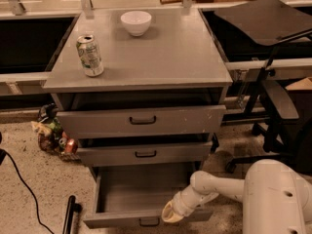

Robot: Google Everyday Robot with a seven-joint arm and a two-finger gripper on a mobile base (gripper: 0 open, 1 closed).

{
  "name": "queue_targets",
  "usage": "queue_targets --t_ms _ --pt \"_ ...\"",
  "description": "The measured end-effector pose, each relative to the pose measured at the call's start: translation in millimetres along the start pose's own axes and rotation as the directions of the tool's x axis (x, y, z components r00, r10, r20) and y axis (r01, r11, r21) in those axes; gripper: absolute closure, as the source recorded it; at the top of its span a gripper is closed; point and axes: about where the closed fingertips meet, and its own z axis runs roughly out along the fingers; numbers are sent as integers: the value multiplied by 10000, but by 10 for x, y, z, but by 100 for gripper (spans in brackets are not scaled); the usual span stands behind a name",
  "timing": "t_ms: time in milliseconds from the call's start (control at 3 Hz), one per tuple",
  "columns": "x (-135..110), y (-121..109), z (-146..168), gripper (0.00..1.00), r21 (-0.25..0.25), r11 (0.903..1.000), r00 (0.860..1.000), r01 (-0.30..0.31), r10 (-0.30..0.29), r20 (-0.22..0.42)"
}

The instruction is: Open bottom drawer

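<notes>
The grey metal cabinet point(141, 62) has three drawers. The bottom drawer point(131, 194) is pulled well out and I see its empty inside; its narrow front panel with a small black loop handle point(149, 222) sits at the bottom edge of the view. My gripper point(169, 213) is at the end of the white arm, reaching in from the lower right. It rests at the right part of the bottom drawer's front edge, just right of the handle. The fingers are visible at the tip of the wrist.
A soda can point(90, 55) and a white bowl point(136, 22) stand on the cabinet top. The top drawer point(141, 121) and middle drawer point(144, 153) are slightly out. A black chair point(273, 96) stands to the right. Clutter point(53, 133) and a black cable point(24, 189) lie at left.
</notes>
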Motion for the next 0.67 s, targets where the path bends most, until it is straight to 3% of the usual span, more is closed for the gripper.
queue_targets --t_ms 333,667 --pt "-107 83 -269 81 520 9982 9994 310 -318 155" --pt "-203 115 -611 58 1237 9900 9976 676 -691 82"
